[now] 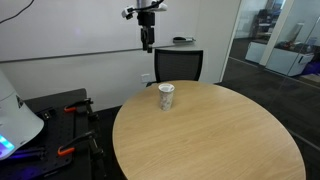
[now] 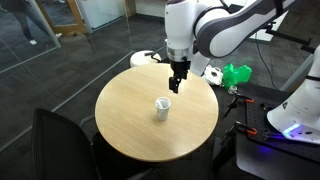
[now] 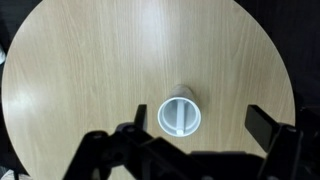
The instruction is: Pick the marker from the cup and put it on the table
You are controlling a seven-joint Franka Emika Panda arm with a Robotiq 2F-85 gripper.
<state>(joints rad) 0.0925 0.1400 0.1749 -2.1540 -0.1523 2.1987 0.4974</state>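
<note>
The whitish cup (image 1: 166, 96) stands upright on the round tan table (image 1: 220, 140); it also shows in an exterior view (image 2: 160, 107) near the table's middle. In the wrist view I look straight down into the cup (image 3: 180, 115), and the white marker (image 3: 180, 117) lies inside it across the opening. My gripper (image 2: 176, 83) hangs well above the table, beyond the cup, and is open and empty. It also shows high up in an exterior view (image 1: 147, 42). In the wrist view its dark fingers (image 3: 195, 125) frame the cup from above.
A black chair (image 1: 178, 66) stands at the table's far edge. A black cart with orange-handled tools (image 1: 65, 125) stands beside the table. A green object (image 2: 238, 74) and a white machine (image 2: 300, 105) sit off the table. A glass wall (image 1: 275, 40) lies behind.
</note>
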